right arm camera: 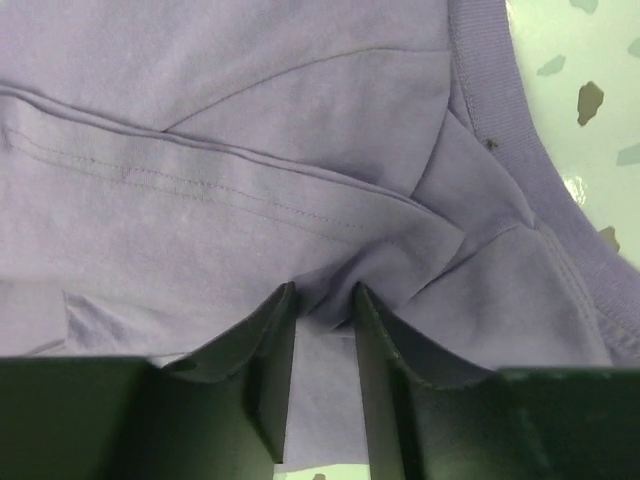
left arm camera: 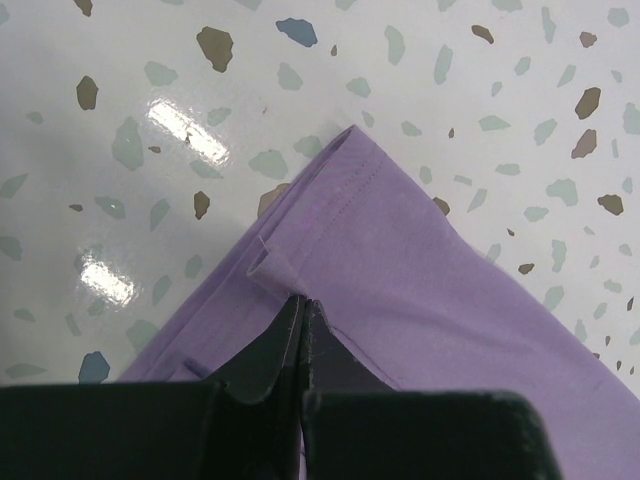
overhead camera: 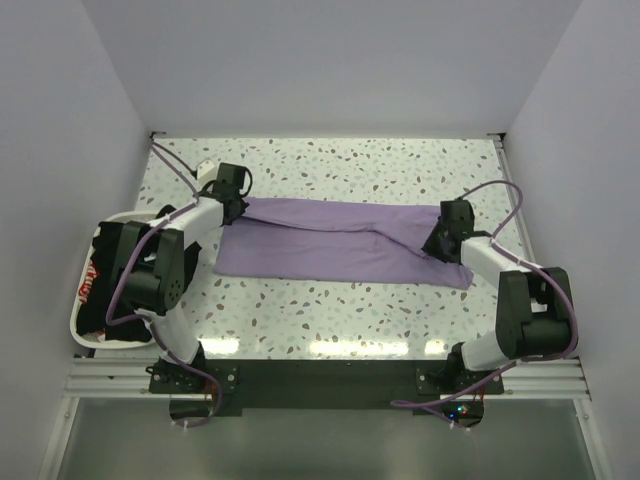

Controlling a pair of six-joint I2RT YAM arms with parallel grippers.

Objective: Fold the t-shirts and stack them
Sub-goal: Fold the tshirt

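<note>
The lavender t-shirt (overhead camera: 340,240) lies stretched out in a long folded band across the middle of the table. My left gripper (overhead camera: 235,205) is at its far left corner, shut on the hemmed edge (left arm camera: 330,200); the fingertips (left arm camera: 302,300) pinch a small fold of cloth. My right gripper (overhead camera: 440,240) is at the shirt's right end near the ribbed collar (right arm camera: 490,90), its jaws (right arm camera: 322,295) closed on a bunched fold of lavender cloth (right arm camera: 250,120). The black t-shirts (overhead camera: 120,300) lie piled in the tray, one showing a red-and-white print (overhead camera: 90,285).
A white tray (overhead camera: 76,325) sits at the left table edge beside the left arm. The speckled tabletop (overhead camera: 330,165) runs between white walls on three sides. A white cable plug (overhead camera: 203,168) lies at the far left.
</note>
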